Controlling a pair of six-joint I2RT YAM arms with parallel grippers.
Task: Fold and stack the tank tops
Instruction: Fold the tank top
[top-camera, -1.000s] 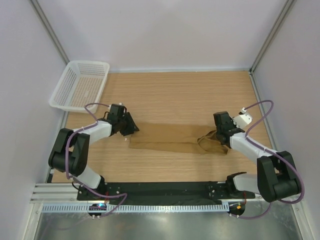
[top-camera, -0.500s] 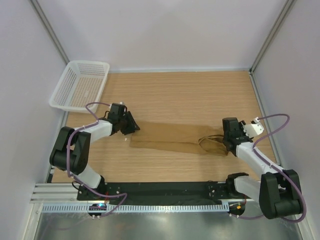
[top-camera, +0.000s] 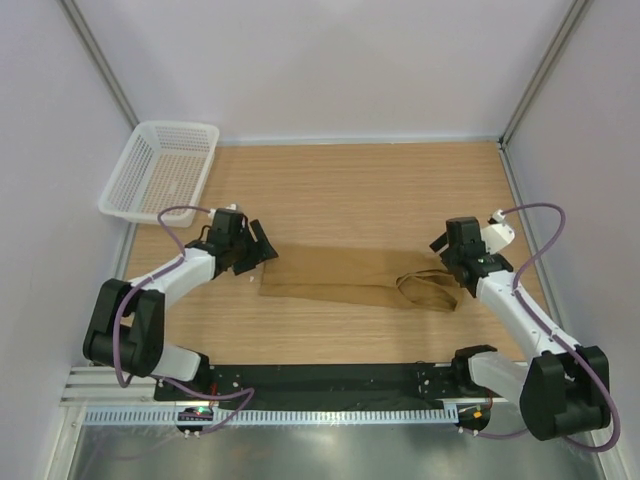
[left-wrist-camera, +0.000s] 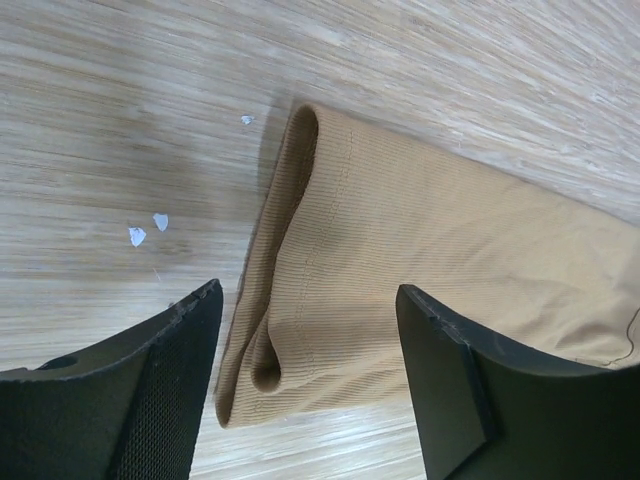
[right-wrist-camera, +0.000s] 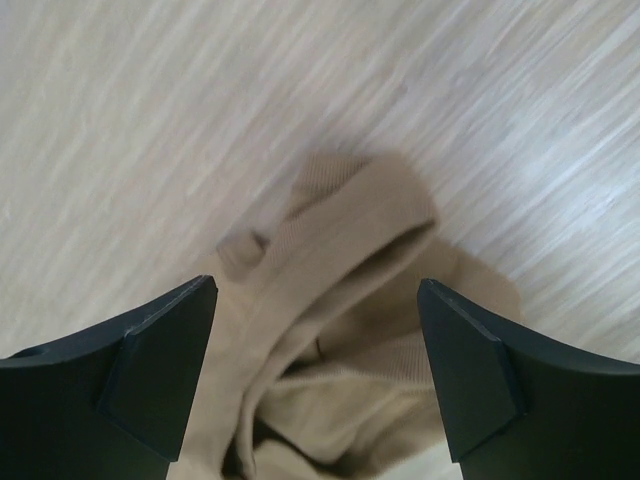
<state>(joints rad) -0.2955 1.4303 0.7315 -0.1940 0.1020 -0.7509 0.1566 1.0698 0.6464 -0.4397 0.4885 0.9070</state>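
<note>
Tank top (top-camera: 345, 280), tan-brown, lies folded into a long strip flat on the bench (top-camera: 360, 190). It is nearer the arm bases than the white mesh basket (top-camera: 160, 172).
Left tool (left-wrist-camera: 308, 290): jaws wide apart, gripping nothing, over the strip's end closest to the basket.
Right tool (right-wrist-camera: 315, 285): jaws wide apart, empty, over the bunched strap end farthest from the basket.
Small white flecks (left-wrist-camera: 145, 228) lie on the bench on the basket side of the strip.

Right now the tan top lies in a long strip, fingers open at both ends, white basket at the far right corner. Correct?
No. The top external view shows the white basket at the far left corner; the tan top, left fingers and right fingers are as stated.
</note>
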